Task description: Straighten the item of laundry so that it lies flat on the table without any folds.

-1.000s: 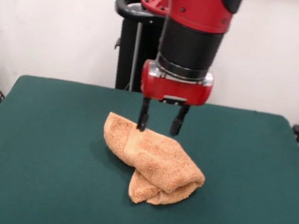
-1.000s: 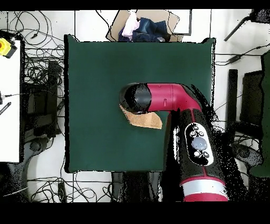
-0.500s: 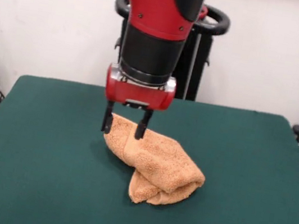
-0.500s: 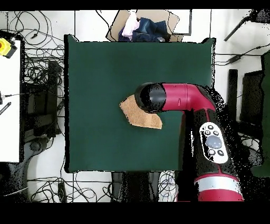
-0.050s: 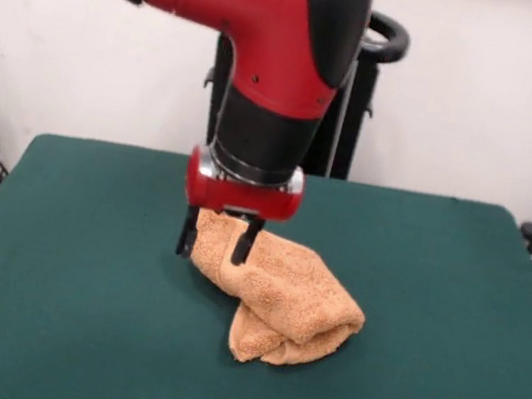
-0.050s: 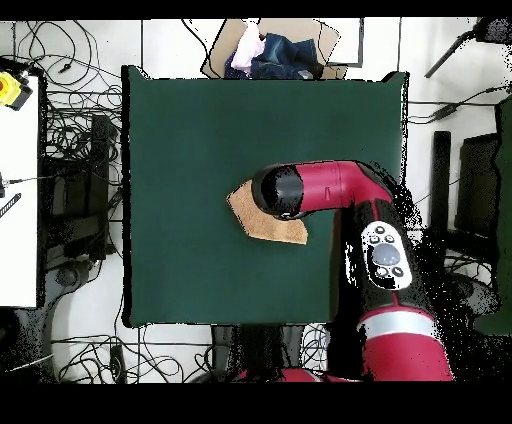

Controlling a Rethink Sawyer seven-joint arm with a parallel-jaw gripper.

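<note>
The item of laundry [image 5: 284, 291] is an orange-tan towel, folded over itself into a thick bundle near the middle of the green table [image 5: 66, 310]. My gripper [image 5: 214, 242] stands open at the towel's far left end. Both fingers are still in the air above the towel, touching no cloth. In the overhead view the red arm covers the gripper and part of the towel [image 6: 248, 214]; only its left and lower edges show on the table [image 6: 180, 140].
A cardboard box of clothes [image 6: 272, 50] sits beyond the table's top edge in the overhead view. Cables lie on the floor around the table, and a white bench [image 6: 18, 200] stands to the left.
The gripper has moved from the towel's middle to its left end and come down lower, with its fingers still above the towel. The towel has kept its shape and place.
</note>
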